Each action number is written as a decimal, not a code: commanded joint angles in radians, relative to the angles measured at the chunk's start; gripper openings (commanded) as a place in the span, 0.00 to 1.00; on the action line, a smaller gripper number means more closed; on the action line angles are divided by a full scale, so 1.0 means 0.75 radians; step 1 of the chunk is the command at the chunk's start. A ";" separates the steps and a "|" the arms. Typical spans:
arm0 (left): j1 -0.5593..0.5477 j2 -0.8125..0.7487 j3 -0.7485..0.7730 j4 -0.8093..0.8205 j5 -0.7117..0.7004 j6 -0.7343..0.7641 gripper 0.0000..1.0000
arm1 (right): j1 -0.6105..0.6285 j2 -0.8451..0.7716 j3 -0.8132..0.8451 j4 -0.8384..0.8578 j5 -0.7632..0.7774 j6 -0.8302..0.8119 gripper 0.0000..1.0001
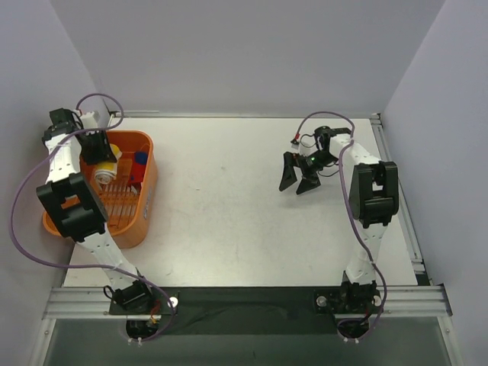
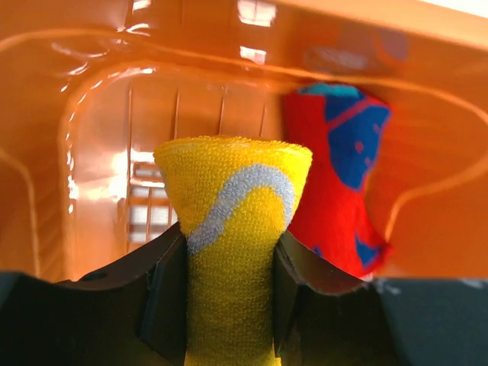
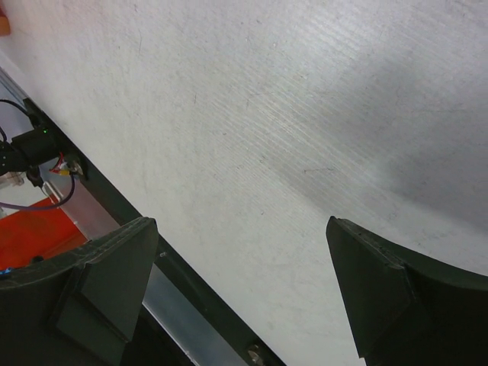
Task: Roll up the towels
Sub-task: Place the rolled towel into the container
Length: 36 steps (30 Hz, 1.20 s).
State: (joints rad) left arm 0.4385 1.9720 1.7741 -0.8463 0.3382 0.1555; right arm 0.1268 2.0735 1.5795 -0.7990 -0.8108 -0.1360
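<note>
In the left wrist view a rolled yellow towel (image 2: 232, 213) with a pale curved marking stands between my left gripper's (image 2: 229, 297) dark fingers (image 2: 164, 293), which are shut on its waist inside the orange tub (image 2: 99, 114). A red towel with blue shapes (image 2: 335, 198), also rolled, stands just right of it against the tub wall. From above, the left gripper (image 1: 103, 162) reaches down into the tub (image 1: 149, 191), with the yellow towel (image 1: 107, 171) and the red and blue towel (image 1: 139, 162) below it. My right gripper (image 1: 299, 183) (image 3: 240, 229) hovers open over bare table, holding nothing.
The orange tub stands at the table's left edge, against the left arm. White walls close the table in on three sides. A metal rail (image 1: 244, 299) runs along the near edge between the arm bases.
</note>
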 commanded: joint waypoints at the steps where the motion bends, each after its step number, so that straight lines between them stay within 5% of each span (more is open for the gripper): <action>1: -0.047 0.035 0.003 0.155 -0.077 -0.074 0.00 | 0.001 0.001 0.050 -0.080 0.034 -0.023 1.00; 17: -0.145 0.195 -0.105 0.351 -0.130 -0.138 0.14 | 0.001 0.003 0.031 -0.096 0.052 -0.038 1.00; 27: -0.108 0.212 -0.183 0.374 -0.009 -0.028 0.20 | 0.003 -0.018 0.017 -0.103 0.042 -0.048 1.00; 36: -0.102 0.154 -0.228 0.353 0.003 0.093 0.35 | 0.001 -0.016 0.023 -0.105 0.030 -0.048 1.00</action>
State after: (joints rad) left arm 0.3573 2.1052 1.6352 -0.5568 0.3378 0.1829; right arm 0.1261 2.0739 1.5867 -0.8223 -0.7811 -0.1589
